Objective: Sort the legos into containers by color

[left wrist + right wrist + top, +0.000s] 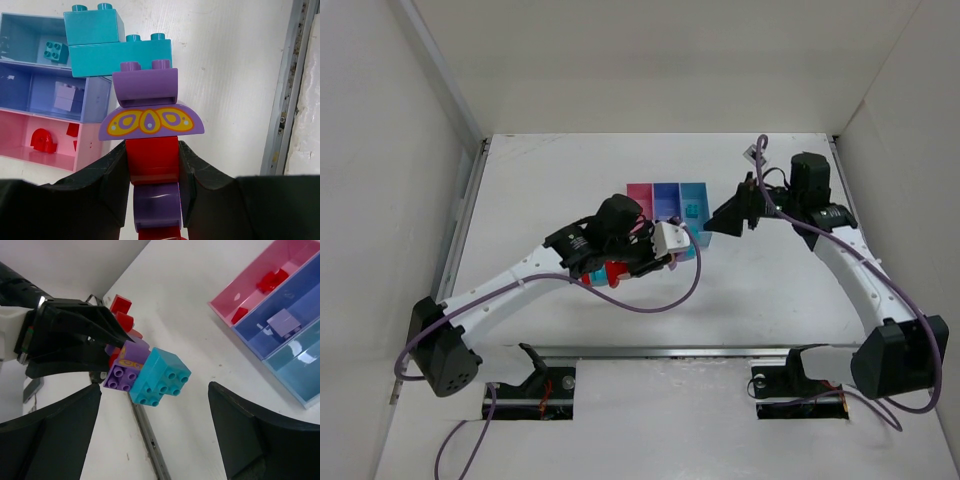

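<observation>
- The left arm (510, 285) is stretched from its base at the near left corner toward the middle of the table (770, 290).
- Small red and teal pieces (610, 272) are seen just under its wrist in the top view. It cannot be told whether they lie loose on the table.
- The left gripper (152, 150) is pinched on a stack of legos (145, 85), with its fingers pressed against a red brick (152, 167). A purple brick (157, 202) is seen between the fingers behind that one.
- Beyond the fingertips, the stack is made up of a purple curved piece with a yellow pattern (150, 121), a purple arched brick, and two teal bricks (120, 55) at the far end.
- The stack is held near the containers and lies in none of them.
- The containers are joined in a row at mid-table.
- The pink bin (20, 135) is on the left, and red pieces (42, 141) are held in it.
- The purple-blue bin (30, 95) is in the middle, and one pale purple brick (65, 97) is held in it.
- The light blue bin (20, 35) is on the right, and one small teal brick (55, 51) is held in it.
- The right gripper (155, 387) is spread wide with nothing held. It is turned toward the teal end of the stack and apart from it.
- The right arm (860, 270) is bent back to its base at the near right.
</observation>
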Robot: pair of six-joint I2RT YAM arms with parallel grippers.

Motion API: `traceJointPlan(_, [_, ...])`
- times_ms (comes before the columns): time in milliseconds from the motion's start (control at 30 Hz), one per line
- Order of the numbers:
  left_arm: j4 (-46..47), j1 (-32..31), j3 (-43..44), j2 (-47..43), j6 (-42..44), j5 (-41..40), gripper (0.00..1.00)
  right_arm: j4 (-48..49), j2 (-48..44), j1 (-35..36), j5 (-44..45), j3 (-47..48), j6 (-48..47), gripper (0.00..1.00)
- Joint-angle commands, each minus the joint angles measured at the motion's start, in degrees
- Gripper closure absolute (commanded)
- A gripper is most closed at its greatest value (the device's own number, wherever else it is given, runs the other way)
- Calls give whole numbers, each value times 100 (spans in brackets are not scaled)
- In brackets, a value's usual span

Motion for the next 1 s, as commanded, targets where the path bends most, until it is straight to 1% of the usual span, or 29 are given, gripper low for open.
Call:
traceJointPlan(0, [288, -2, 81, -274, -50, 15, 100, 23, 246, 63, -194, 27, -82, 7])
traceJointPlan(67, [288, -2, 81, -335, -50, 15, 100, -48, 526, 63, -280, 27, -195, 7])
traceJointPlan(133, [358, -55, 29, -388, -50, 15, 100, -109, 728, 186, -404, 27, -196, 12])
traceJointPlan(233, [411, -55, 28, -450, -50, 15, 100, 57, 729, 238, -404, 80, -144, 17])
traceJointPlan(300, [411, -55, 28, -450, -50, 15, 100, 241, 781, 239, -404, 80, 67, 17])
traceJointPlan(400, [411, -55, 28, -450, -50, 15, 100, 304, 939, 239, -466, 142, 138, 17])
traceJointPlan(433, [464, -55, 28, -450, -50, 15, 100, 304, 940, 239, -622, 142, 138, 17])
traceJointPlan(667, [464, -55, 28, -450, -50, 15, 100, 304, 1063, 520, -677, 194, 138, 22])
traceJointPlan(767, [516, -55, -24, -450, -50, 15, 100, 304, 1116, 651, -738, 308, 138, 34])
traceJointPlan(800, [517, -55, -24, -450, -50, 15, 100, 304, 1116, 652, -677, 309, 190, 45])
traceJointPlan(900, [517, -55, -24, -450, -50, 15, 100, 304, 1116, 652, -615, 309, 191, 56])
traceJointPlan(933, [517, -55, -24, -450, -50, 15, 100, 304, 1116, 652, -615, 309, 191, 62])
traceJointPlan(967, [465, -55, -24, -450, -50, 15, 100, 304, 1116, 652, -615, 309, 191, 64])
